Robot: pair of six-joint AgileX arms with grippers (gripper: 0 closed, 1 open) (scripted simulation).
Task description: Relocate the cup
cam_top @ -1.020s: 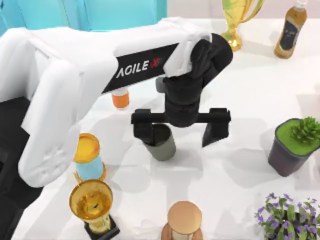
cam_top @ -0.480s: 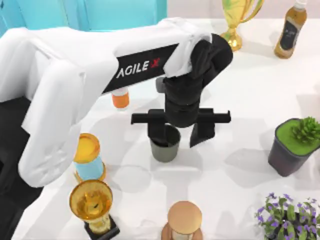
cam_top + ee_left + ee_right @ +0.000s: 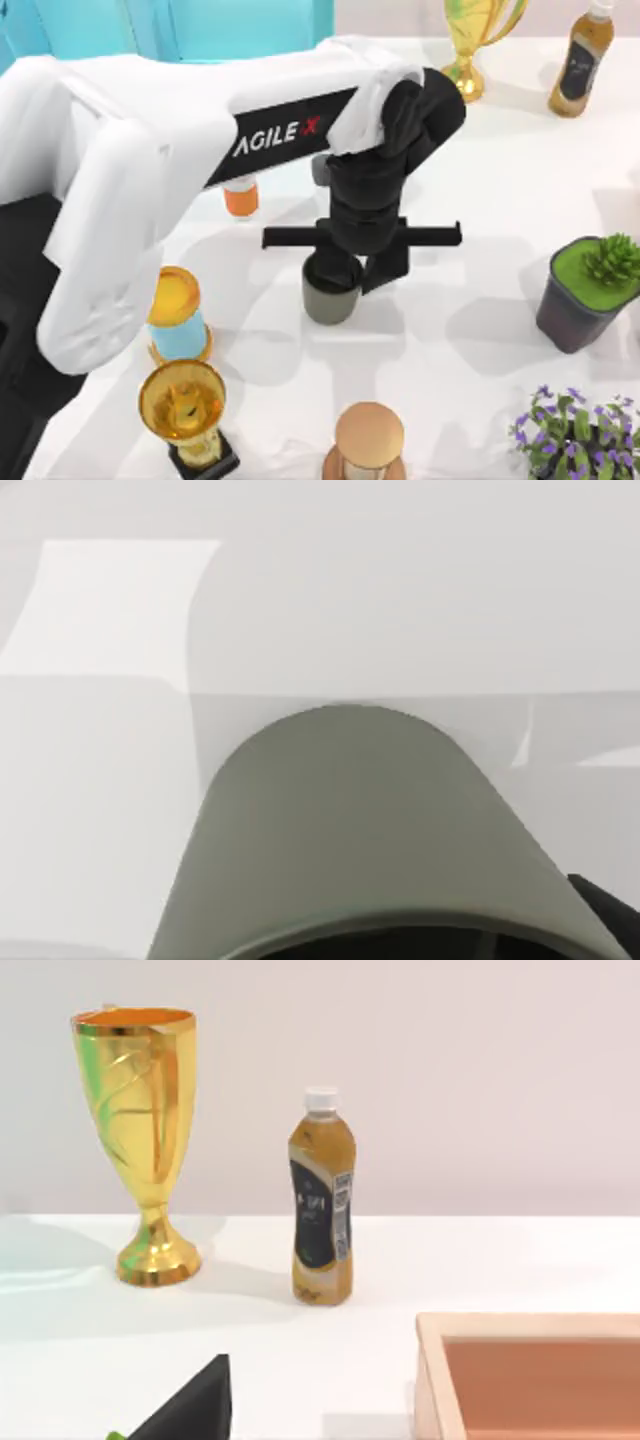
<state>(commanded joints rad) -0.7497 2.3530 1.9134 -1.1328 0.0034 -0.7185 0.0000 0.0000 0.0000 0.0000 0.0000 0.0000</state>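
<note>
Since the earlier frames the left gripper (image 3: 346,268) has drawn its fingers in from a wide spread, and they now pinch the rim wall of the cup (image 3: 331,296), one finger inside, one outside. The cup stands upright near the middle of the desk (image 3: 480,180), well in from its edges. It looks rigid, light and matte, so a rim pinch should hold, though it may tilt when lifted. The right arm is parked, its fingers' state untellable.
</note>
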